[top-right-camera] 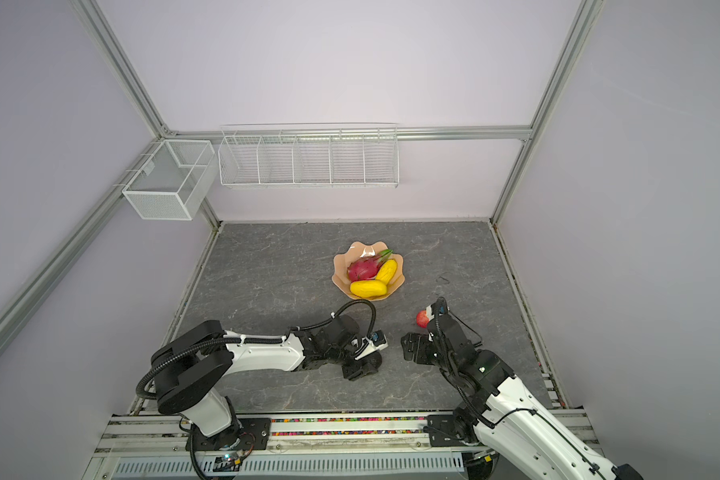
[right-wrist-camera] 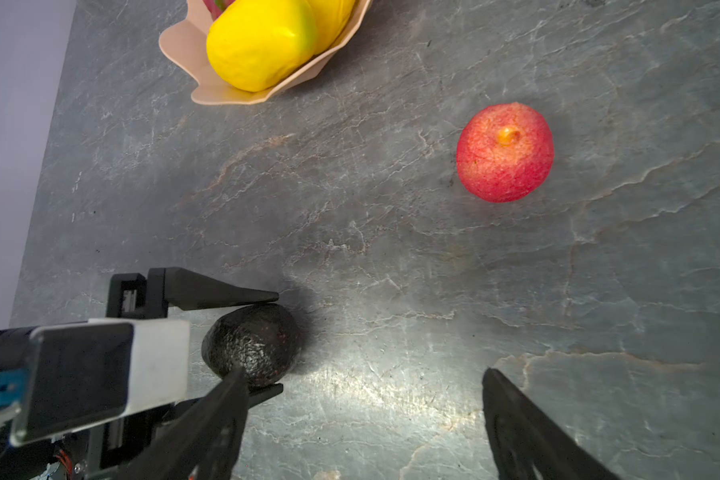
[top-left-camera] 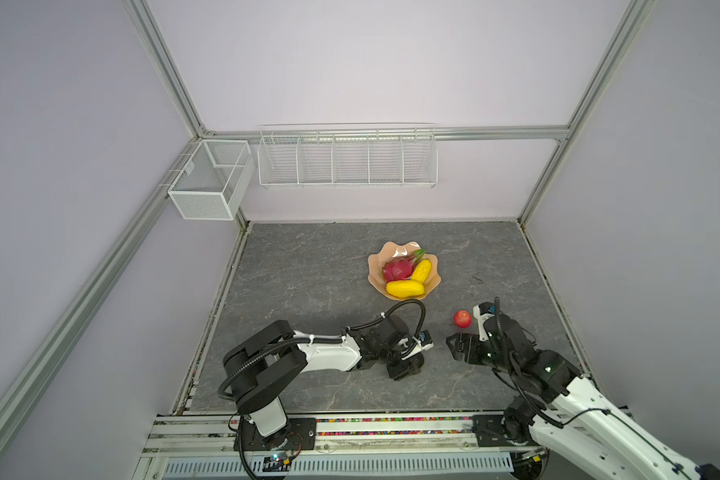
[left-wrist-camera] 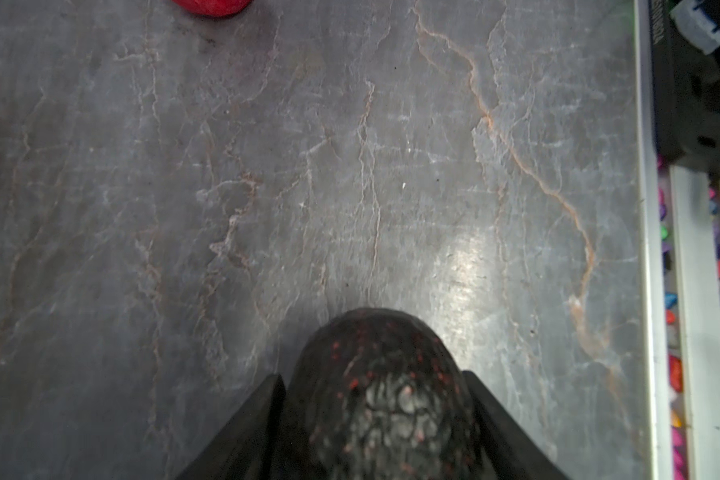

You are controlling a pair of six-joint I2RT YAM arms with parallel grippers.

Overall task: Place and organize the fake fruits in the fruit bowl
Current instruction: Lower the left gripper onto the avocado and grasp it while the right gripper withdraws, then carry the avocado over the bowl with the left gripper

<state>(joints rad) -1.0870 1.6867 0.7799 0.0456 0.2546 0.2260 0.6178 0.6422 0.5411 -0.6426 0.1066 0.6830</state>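
The peach-pink fruit bowl (top-left-camera: 377, 259) (top-right-camera: 341, 262) stands mid-table and holds a magenta dragon fruit (top-left-camera: 395, 268) and two yellow fruits (top-left-camera: 405, 288) (top-left-camera: 421, 270). A black bumpy avocado (left-wrist-camera: 375, 395) (right-wrist-camera: 252, 345) lies on the table, and my left gripper (top-left-camera: 412, 361) (left-wrist-camera: 373, 374) is shut on it, one finger against each side. A red apple (top-left-camera: 462, 319) (right-wrist-camera: 504, 152) lies alone on the table to the right of the avocado. My right gripper (top-left-camera: 454, 345) (right-wrist-camera: 363, 370) hangs open over bare table between the avocado and the apple, nothing between its fingers.
The table is dark grey stone (top-left-camera: 308, 270). White wire baskets (top-left-camera: 348, 160) hang on the back wall and a mesh box on the left wall. A metal rail (top-left-camera: 350, 428) runs along the table's front edge, where both arm bases stand.
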